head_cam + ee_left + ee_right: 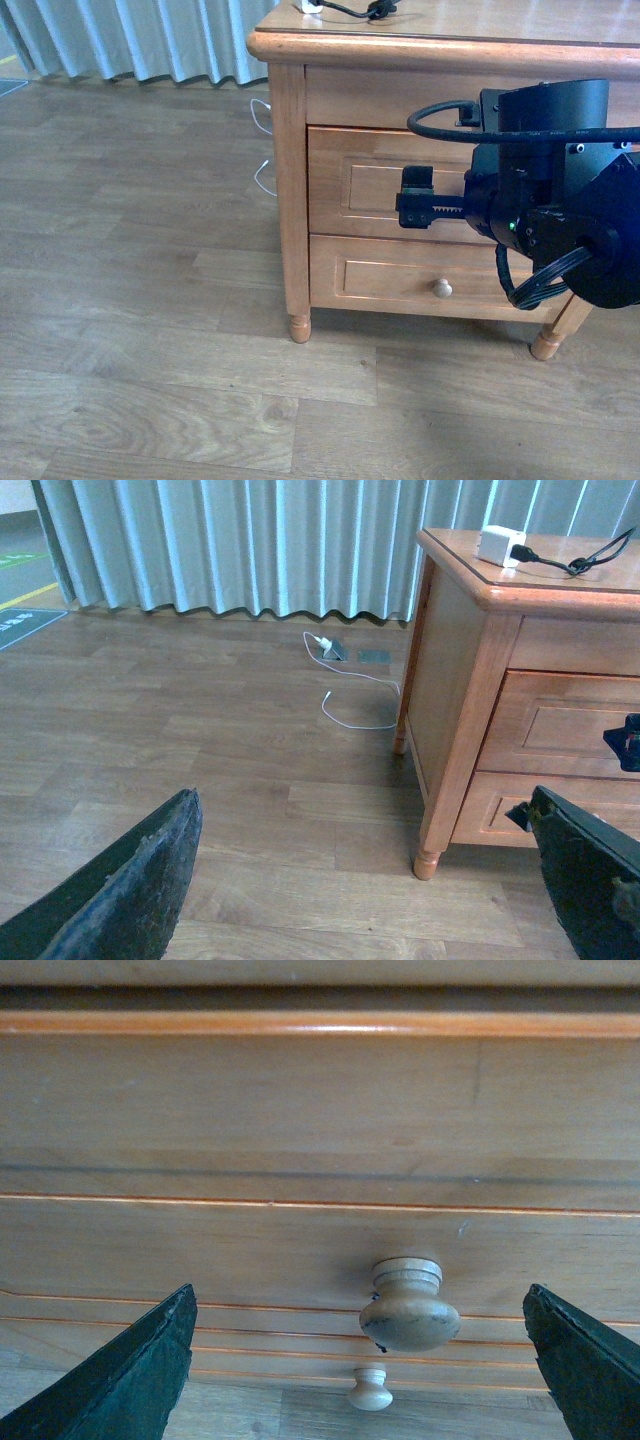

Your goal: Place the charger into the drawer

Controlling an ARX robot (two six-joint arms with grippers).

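Just before right hand (358, 1300), seemingly, drawer (250, 1240).

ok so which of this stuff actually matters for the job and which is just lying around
For the job:
charger, on the nightstand top
upper drawer, shut
knob of that drawer
right gripper, open in front of that knob

Just lying about:
thin white cable on the floor
lower drawer
curtain

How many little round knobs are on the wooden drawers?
2. The upper knob is on the upper drawer. The lower knob is on the lower drawer, straight below it. In the front view the right arm hides the upper knob.
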